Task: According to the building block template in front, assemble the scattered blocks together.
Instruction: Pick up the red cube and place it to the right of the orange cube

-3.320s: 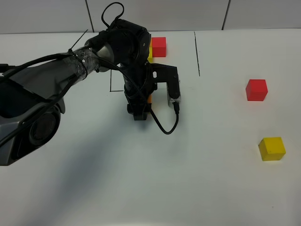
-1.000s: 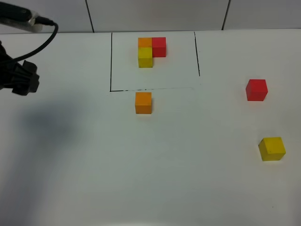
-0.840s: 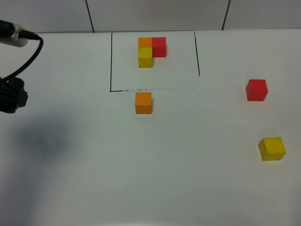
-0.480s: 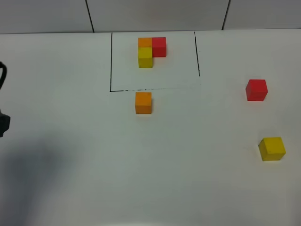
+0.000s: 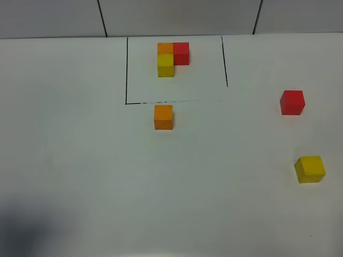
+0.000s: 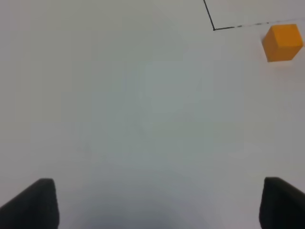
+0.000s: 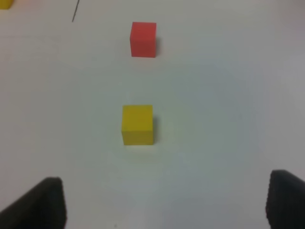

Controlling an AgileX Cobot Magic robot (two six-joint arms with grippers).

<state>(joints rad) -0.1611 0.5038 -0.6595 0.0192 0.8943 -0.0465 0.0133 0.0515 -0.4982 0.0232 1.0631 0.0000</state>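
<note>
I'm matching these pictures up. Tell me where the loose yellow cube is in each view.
Exterior high: yellow cube at lower right, nearer than the red cube.
Left wrist: not in it; the orange cube shows instead.
Right wrist: yellow cube mid-picture, red cube beyond it.
Shared landmark: the black frame line, partly visible in all three.

The scattered blocks (image 5: pixel 163 116) look matt, the table (image 5: pixel 161 187) smooth.

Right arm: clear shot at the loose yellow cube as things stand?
Probably yes: the yellow cube sits alone, straight ahead of the open right hand; the red cube lies farther off, well apart.
</note>
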